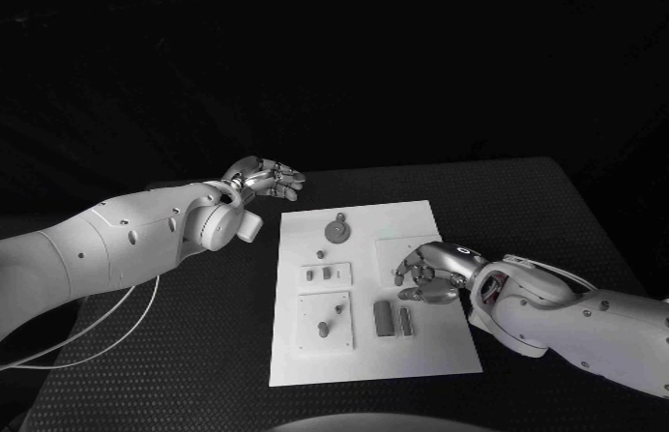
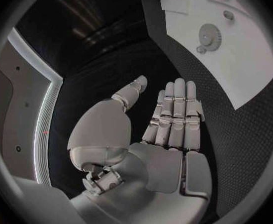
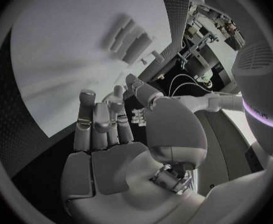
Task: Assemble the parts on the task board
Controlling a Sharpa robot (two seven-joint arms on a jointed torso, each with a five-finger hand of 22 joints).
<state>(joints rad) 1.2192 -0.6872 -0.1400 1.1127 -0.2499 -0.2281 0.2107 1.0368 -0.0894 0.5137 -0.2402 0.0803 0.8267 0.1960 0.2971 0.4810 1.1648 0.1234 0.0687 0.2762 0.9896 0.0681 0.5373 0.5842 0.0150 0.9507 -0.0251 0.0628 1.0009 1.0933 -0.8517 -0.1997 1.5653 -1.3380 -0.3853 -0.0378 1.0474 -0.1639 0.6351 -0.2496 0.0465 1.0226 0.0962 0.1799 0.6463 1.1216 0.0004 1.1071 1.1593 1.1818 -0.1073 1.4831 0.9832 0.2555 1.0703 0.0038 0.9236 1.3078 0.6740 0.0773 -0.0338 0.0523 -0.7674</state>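
Both hands empty at the flat white task board (image 1: 425, 221).
Left hand (image 1: 265, 177) fingers straight, apart, beside it; right hand (image 1: 432, 271) fingers loosely curled above small grey parts (image 1: 392, 320).

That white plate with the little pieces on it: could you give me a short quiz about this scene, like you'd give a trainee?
1. True or false: the left hand rests on the task board.
2. Which hand is over the board? A) left B) right C) both
3. Fill in: the round gear-like part lies near the board's ____ edge, seen from the robot.

Key:
1. False. It hovers over the black table beyond the board's far left corner, fingers straight, holding nothing.
2. B. Its fingers hold no part.
3. Far.
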